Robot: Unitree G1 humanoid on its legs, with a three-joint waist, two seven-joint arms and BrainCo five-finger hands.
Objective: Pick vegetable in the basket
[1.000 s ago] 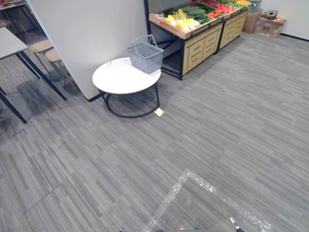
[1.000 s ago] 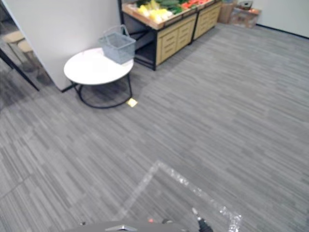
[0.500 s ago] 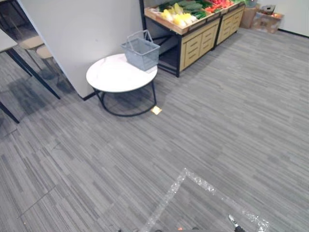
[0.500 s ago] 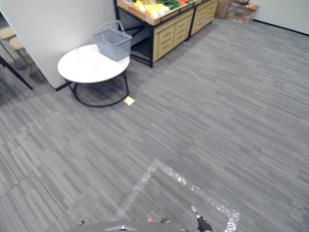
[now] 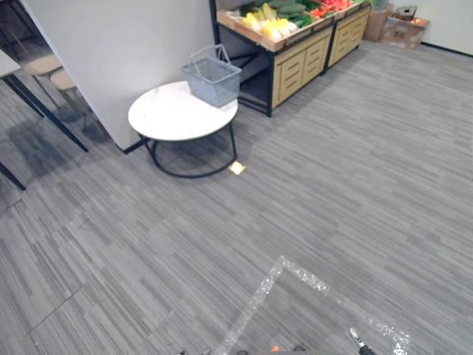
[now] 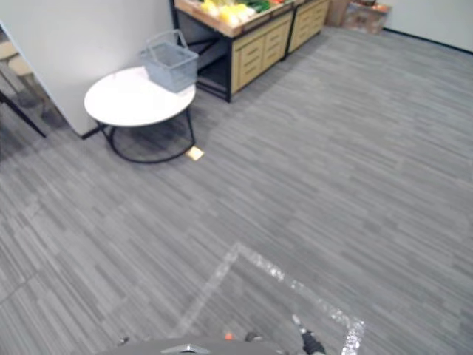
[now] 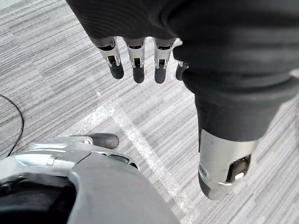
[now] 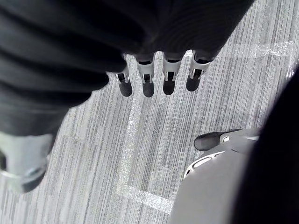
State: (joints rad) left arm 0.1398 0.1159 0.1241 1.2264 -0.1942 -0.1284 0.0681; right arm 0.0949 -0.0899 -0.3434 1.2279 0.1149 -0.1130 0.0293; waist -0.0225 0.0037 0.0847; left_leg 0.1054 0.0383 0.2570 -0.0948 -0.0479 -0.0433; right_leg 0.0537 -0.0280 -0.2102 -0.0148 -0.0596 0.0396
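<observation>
A grey wire basket (image 5: 213,75) stands on the far edge of a round white table (image 5: 177,115), far ahead on my left. Behind it a wooden stand (image 5: 292,44) carries yellow, green and red vegetables (image 5: 270,22). My left hand (image 7: 136,56) hangs over the grey carpet with its fingers straight and nothing in it. My right hand (image 8: 159,74) hangs the same way, relaxed and holding nothing. Both hands are far from the basket and the vegetables.
A white wall panel (image 5: 118,44) rises left of the table. A small yellow card (image 5: 237,168) lies on the carpet by the table's frame. Shiny tape (image 5: 295,274) marks lines on the floor close by. Cardboard boxes (image 5: 403,26) sit at the far right.
The whole picture has slid a little left and up, so the camera has moved. The table, basket and stand keep their places relative to each other.
</observation>
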